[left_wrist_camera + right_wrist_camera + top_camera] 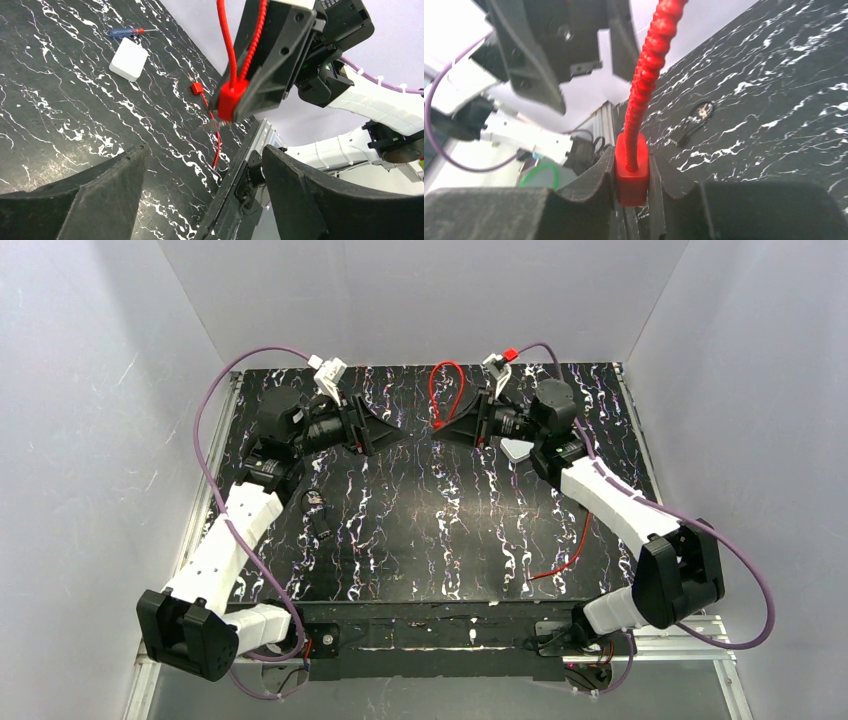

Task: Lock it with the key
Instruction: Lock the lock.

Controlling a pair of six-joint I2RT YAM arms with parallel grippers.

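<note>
The lock is a red block [631, 175] with a ribbed red cable loop [446, 390] rising from it. My right gripper [631, 170] is shut on the block, holding it above the far middle of the table [440, 540]. In the left wrist view the lock [231, 99] shows between the right fingers, and a small silvery key [210, 125] pokes out of its lower end. My left gripper [205, 149] is open, just short of the key and not touching it. In the top view the left gripper [393, 435] faces the right gripper [448, 430].
A white box [129, 59] and a small blue and red screwdriver [127, 32] lie on the table behind the right arm. A second red block with a red cable [196, 89] lies at the near right. A small black loop [320, 505] lies by the left arm.
</note>
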